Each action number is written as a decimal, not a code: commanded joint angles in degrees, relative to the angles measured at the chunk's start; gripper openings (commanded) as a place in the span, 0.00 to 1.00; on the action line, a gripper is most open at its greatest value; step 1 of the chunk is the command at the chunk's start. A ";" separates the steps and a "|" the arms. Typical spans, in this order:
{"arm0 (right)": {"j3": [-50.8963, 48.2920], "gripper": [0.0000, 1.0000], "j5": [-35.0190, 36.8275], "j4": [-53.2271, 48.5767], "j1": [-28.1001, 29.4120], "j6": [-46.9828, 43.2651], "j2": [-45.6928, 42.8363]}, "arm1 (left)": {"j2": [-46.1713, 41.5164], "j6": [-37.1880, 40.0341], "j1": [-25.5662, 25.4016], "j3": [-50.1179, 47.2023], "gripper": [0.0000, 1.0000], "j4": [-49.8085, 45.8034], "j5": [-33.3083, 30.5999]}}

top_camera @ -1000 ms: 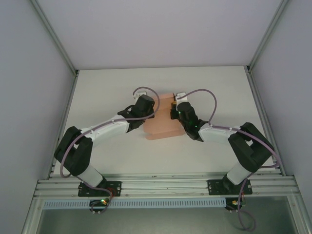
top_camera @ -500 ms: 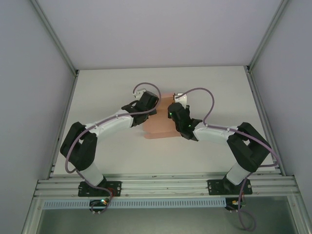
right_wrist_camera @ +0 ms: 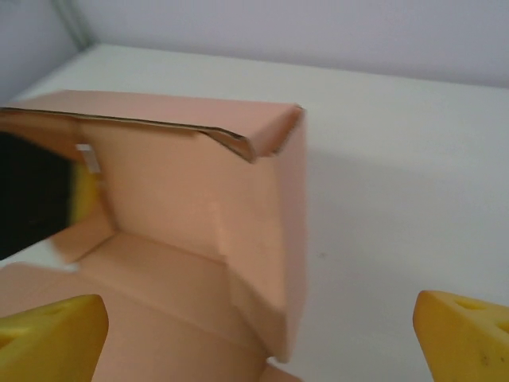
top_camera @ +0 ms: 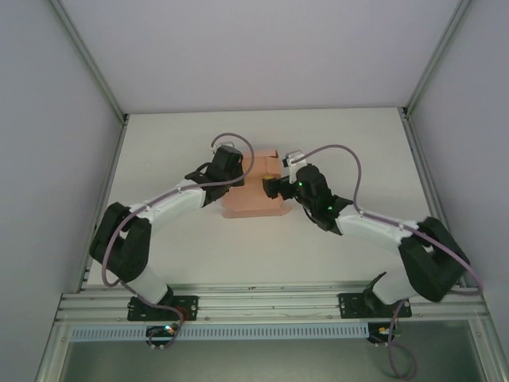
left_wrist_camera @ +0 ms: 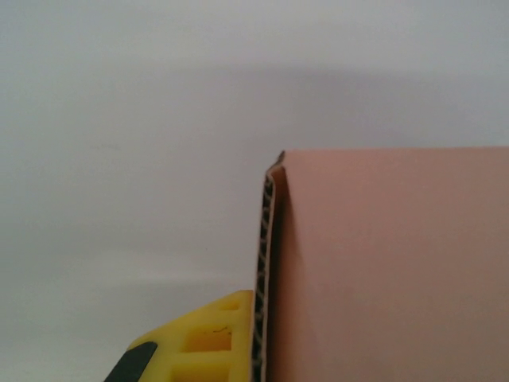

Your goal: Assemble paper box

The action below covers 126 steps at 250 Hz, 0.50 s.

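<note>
On the counter [top_camera: 175,143], we are clamping our left end effector [top_camera: 241,180] on the paper box [top_camera: 248,204] wall; our right end effector [top_camera: 273,188] is gaping beside it.

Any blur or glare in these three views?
Top view: even light, no glare, box sharp. Left wrist: box edge crisp, flutes readable, background plain grey. Right wrist: box blurred by motion, right pincer tips fairly sharp.

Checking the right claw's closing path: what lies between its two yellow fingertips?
An upright side wall of the paper box, then bare table, in the right wrist view.
</note>
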 commanded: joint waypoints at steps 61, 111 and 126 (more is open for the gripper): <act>-3.08 1.00 -7.64 -6.42 -2.45 -3.29 -12.39 | -5.17 7.36 -0.48 -0.48 0.00 -1.97 5.05; 2.48 0.92 -9.46 -8.40 -4.21 -3.99 -5.42 | -5.49 5.92 -1.79 0.83 0.00 -4.44 4.30; 3.10 0.87 -8.98 -6.35 -4.21 -4.13 -3.68 | -5.52 5.61 -2.16 1.10 0.00 -4.96 3.82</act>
